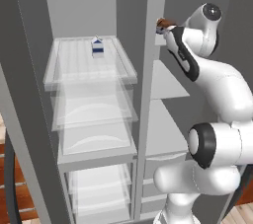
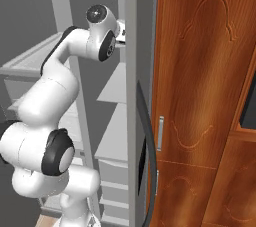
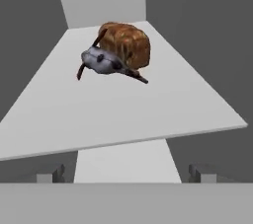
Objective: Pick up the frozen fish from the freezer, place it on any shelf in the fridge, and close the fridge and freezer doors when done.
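The frozen fish, grey-blue with dark brown fins, lies on the freezer's upper white shelf in the hand view. A brown loaf-shaped block sits right behind it and touches it. My gripper is open, its two fingertips spread wide at the near edge of that shelf, short of the fish, with nothing between them. In the left base view the arm reaches up into the right-hand compartment, where a brown bit shows at the hand.
The left compartment holds several glass shelves, and a small blue-and-white carton stands on the top one. Both doors stand open: a grey door edge at the left, and a grey door with a dark curved handle at the right. Lower freezer shelves lie beneath the arm.
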